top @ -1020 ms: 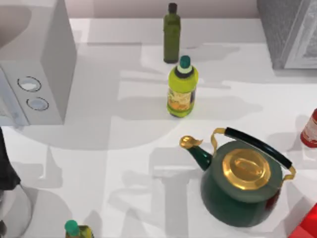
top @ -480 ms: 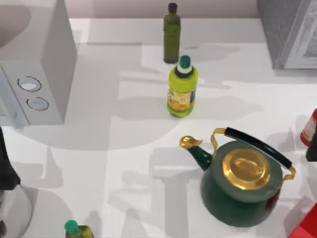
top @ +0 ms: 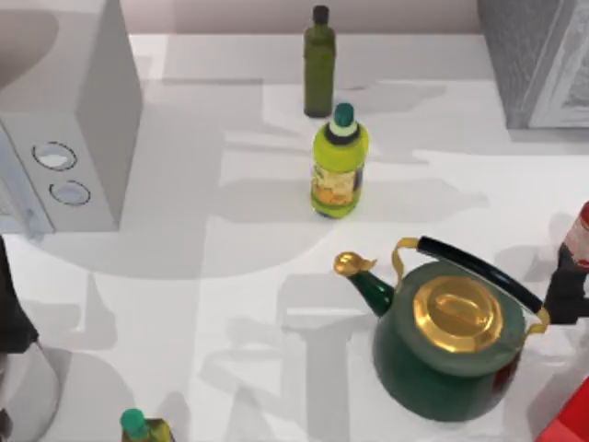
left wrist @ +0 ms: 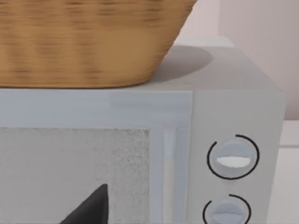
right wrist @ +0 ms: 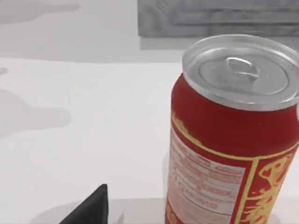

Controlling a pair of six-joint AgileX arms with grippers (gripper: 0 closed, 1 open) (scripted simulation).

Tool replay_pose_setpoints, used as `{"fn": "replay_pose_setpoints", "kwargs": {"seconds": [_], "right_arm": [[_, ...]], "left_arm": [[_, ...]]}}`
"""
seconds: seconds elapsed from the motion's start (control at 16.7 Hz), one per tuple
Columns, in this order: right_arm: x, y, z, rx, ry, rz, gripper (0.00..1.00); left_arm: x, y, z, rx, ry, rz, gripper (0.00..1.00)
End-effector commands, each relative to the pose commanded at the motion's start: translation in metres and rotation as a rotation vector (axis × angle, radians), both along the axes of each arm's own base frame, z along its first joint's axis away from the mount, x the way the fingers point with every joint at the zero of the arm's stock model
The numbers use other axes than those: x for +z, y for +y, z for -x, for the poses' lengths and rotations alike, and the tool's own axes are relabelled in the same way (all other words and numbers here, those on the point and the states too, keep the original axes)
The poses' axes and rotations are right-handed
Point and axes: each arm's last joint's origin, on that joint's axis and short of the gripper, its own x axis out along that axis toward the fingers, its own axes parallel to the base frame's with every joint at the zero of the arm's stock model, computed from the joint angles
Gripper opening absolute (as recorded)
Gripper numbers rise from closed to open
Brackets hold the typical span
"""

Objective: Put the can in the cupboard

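The can (top: 581,230) is a small red cylinder with a white label band, standing upright at the table's right edge, right of the green kettle (top: 449,343). My right gripper (top: 568,293) reaches in from the right edge, just in front of the can and covering its lower part. In the right wrist view the can (right wrist: 233,140) stands close up, silver top showing, beside one dark fingertip (right wrist: 92,208); the gripper is open and holds nothing. The cupboard (top: 537,57), grey and speckled with a pale framed door, stands at the back right, door shut.
The kettle's handle (top: 483,269) is close to the right gripper. A yellow-green bottle (top: 339,163) and a dark olive bottle (top: 319,63) stand mid-table. A light grey box with two knobs (top: 69,138) occupies the left, with a wicker basket (left wrist: 88,42) on top. My left arm (top: 11,322) is parked at the left edge.
My right gripper has come into the top view from the right edge and moved in toward the can, now covering its lower part. Nothing else has moved.
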Motion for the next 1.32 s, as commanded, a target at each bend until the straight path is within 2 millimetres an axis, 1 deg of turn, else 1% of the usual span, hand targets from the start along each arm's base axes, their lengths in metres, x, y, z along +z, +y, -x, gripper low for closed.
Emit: {"fn": "replay_pose_setpoints", "kwargs": {"seconds": [0.42, 0.54, 0.72, 0.96, 1.08, 1.32], "right_arm": [[-0.003, -0.001, 0.001, -0.002, 0.008, 0.001, 1.0], [-0.003, -0.002, -0.007, -0.001, 0.002, 0.001, 1.0], [-0.006, -0.003, -0.026, 0.0, 0.001, 0.001, 1.0], [-0.016, -0.001, -0.052, 0.001, 0.003, 0.0, 1.0], [-0.02, 0.0, -0.057, 0.002, 0.005, 0.0, 1.0], [-0.02, 0.0, -0.057, 0.002, 0.005, 0.0, 1.0]], "left_arm": [[0.0, 0.0, 0.0, 0.0, 0.0, 0.0, 1.0], [0.0, 0.0, 0.0, 0.0, 0.0, 0.0, 1.0], [0.0, 0.0, 0.0, 0.0, 0.0, 0.0, 1.0], [0.0, 0.0, 0.0, 0.0, 0.0, 0.0, 1.0], [0.0, 0.0, 0.0, 0.0, 0.0, 0.0, 1.0], [0.0, 0.0, 0.0, 0.0, 0.0, 0.0, 1.0]]}}
